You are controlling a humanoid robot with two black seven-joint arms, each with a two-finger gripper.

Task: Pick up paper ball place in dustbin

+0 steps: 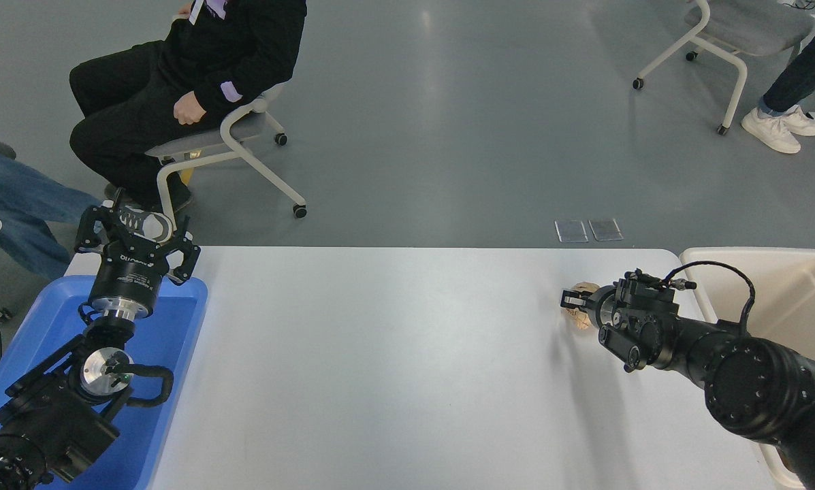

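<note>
The tan-brown paper ball (580, 318) lies on the white table (380, 354) near its far right corner. It is mostly hidden by my right gripper (573, 299), which sits low right over it, with paper showing above and below the gripper's tip. Whether it grips the ball does not show. The cream-beige dustbin (754, 254) stands just right of the table, behind my right arm. My left gripper (136, 228) is parked open at the left, just past the blue tray's far edge.
A shallow blue tray (169, 340) lies at the table's left edge under the left arm. A person sits on a chair (244, 133) beyond the far left corner. Another chair and a person's legs are at the top right.
</note>
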